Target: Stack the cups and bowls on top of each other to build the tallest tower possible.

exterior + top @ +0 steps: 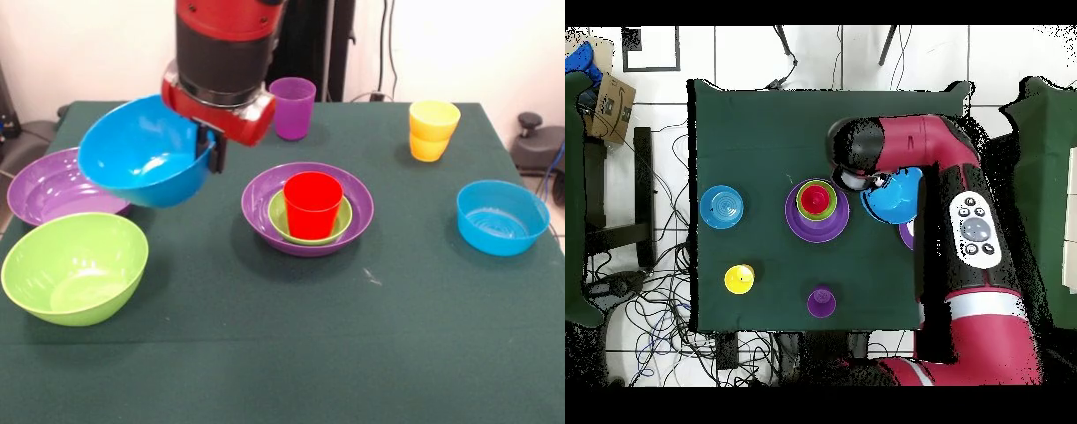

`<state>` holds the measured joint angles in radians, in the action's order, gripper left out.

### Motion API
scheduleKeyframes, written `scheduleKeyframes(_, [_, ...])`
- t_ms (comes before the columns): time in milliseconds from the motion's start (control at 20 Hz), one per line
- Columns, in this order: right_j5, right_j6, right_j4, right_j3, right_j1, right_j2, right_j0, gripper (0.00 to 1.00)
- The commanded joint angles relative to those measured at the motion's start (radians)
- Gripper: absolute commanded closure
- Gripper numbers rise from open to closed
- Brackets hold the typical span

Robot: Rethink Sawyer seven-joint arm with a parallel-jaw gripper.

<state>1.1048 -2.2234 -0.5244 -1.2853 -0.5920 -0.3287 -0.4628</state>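
My gripper [210,150] is shut on the rim of the large blue bowl [141,155] and holds it tilted in the air, left of the tower; in the overhead view the bowl [897,200] hangs beside the gripper [870,186]. The tower is a large purple bowl [256,205] with the small green bowl [275,218] and the red cup [312,205] nested in it, at the table's middle [801,222]. A second large purple bowl [44,187] and the lime green bowl [75,265] sit under and in front of the held bowl.
A purple cup [292,108] stands at the back behind the tower. A yellow cup stands at the back right. The small blue bowl [501,217] sits at the right edge. The arm [965,210] covers the lime bowl in the overhead view.
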Motion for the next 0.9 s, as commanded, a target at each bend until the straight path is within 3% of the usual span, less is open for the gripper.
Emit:
scheduleKeyframes(50, [0.034,-0.086,0.062,0.034,0.044,-0.012,0.076,1.00])
scheduleKeyframes(650, [-0.069,-0.230,0.159,0.038,0.118,0.051,0.198,1.00])
scheduleKeyframes(900, [-0.006,-0.242,0.150,0.100,0.153,0.102,0.265,1.00])
